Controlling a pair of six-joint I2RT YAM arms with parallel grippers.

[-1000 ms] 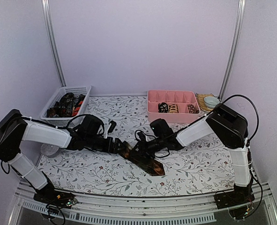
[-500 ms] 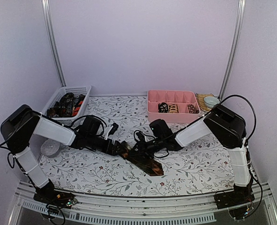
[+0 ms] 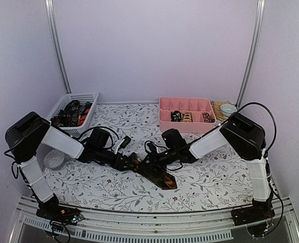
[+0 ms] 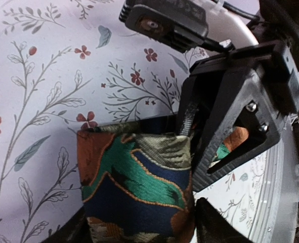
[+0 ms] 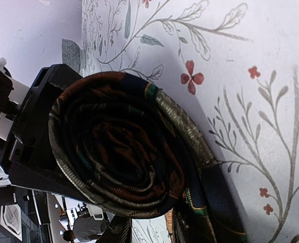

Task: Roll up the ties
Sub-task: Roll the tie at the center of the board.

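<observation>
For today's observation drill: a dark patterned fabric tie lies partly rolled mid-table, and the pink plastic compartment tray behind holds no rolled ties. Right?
No: the top external view shows three rolled ties in the pink plastic compartment tray. The dark patterned fabric tie is partly rolled.

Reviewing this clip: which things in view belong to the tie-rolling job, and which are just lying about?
Job: half-rolled tie; rolled ties in the pink tray; loose ties in the white basket.
Lying about: small bowl; clear round disc.
</observation>
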